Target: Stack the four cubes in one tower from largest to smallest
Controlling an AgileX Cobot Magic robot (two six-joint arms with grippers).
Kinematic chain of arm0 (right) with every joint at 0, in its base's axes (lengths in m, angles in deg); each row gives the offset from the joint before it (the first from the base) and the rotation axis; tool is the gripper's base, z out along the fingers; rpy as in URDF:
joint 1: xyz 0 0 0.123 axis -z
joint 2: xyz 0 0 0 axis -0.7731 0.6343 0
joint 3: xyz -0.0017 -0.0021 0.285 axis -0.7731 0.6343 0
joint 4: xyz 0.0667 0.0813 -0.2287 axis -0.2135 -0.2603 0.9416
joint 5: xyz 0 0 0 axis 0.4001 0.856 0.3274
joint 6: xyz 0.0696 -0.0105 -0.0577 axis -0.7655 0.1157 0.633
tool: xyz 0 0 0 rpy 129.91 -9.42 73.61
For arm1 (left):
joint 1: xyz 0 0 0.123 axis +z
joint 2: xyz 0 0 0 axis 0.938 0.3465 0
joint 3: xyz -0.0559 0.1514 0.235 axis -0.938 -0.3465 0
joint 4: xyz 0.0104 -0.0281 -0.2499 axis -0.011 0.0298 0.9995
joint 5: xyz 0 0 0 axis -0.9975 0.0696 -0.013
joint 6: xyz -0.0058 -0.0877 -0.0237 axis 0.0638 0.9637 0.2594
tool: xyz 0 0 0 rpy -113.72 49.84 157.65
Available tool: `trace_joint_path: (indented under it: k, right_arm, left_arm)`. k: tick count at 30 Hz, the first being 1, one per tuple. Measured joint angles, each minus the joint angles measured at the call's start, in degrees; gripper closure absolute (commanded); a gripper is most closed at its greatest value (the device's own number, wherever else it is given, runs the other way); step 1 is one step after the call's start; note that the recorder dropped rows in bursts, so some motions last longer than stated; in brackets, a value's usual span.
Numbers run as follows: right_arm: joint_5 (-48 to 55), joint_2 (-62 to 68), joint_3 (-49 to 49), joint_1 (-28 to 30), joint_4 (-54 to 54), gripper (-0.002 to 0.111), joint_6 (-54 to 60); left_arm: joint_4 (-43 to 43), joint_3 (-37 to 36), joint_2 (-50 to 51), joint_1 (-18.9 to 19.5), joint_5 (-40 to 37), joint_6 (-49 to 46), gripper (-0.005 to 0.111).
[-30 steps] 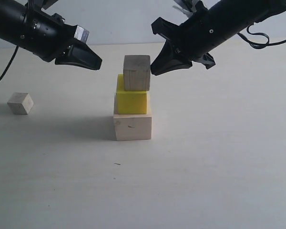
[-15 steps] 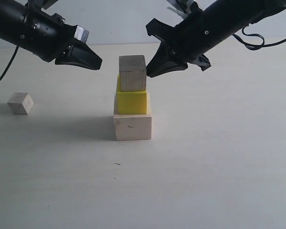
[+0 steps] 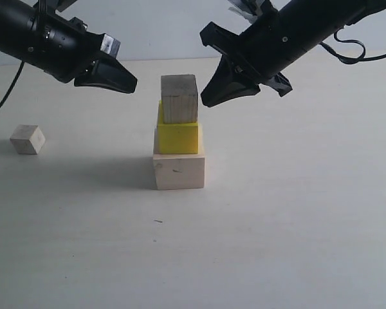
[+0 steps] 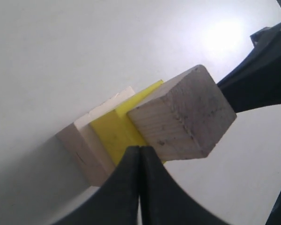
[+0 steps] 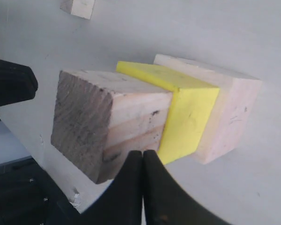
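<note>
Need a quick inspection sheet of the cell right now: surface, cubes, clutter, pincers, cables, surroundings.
Surface: pale tabletop, matte.
Job's things: large pale wood cube, yellow cube and brownish grained cube stacked upward in that order; smallest pale cube alone on the table, left of the stack.
Clutter: one dark speck in front of the stack.
Grippers: left pincer and right pincer shut, empty, flanking the top cube.
Cables: black cable by the left arm; looped cable by the right arm.
Surroundings: plain pale wall.
</note>
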Motion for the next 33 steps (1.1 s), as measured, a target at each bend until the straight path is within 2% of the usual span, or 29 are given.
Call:
trace_joint_path:
  k: [7, 13, 28, 33]
  right_arm:
    - [0.78, 0.0, 0.0, -0.14, 0.11, 0.108, -0.19]
    - [1.05, 0.0, 0.0, -2.42, 2.07, 0.108, -0.96]
    - [-2.38, 0.0, 0.0, -2.42, 3.67, 0.108, -1.98]
    - [-2.61, 0.0, 0.0, -2.42, 3.76, 0.108, -1.98]
  left_arm:
    - [0.0, 0.0, 0.0, 0.0, 0.11, 0.0, 0.107]
    - [0.0, 0.0, 0.0, 0.0, 0.01, 0.0, 0.107]
    - [0.0, 0.0, 0.0, 0.0, -3.88, -0.77, 0.107]
    - [0.0, 0.0, 0.0, -1.23, -5.32, -1.55, 0.107]
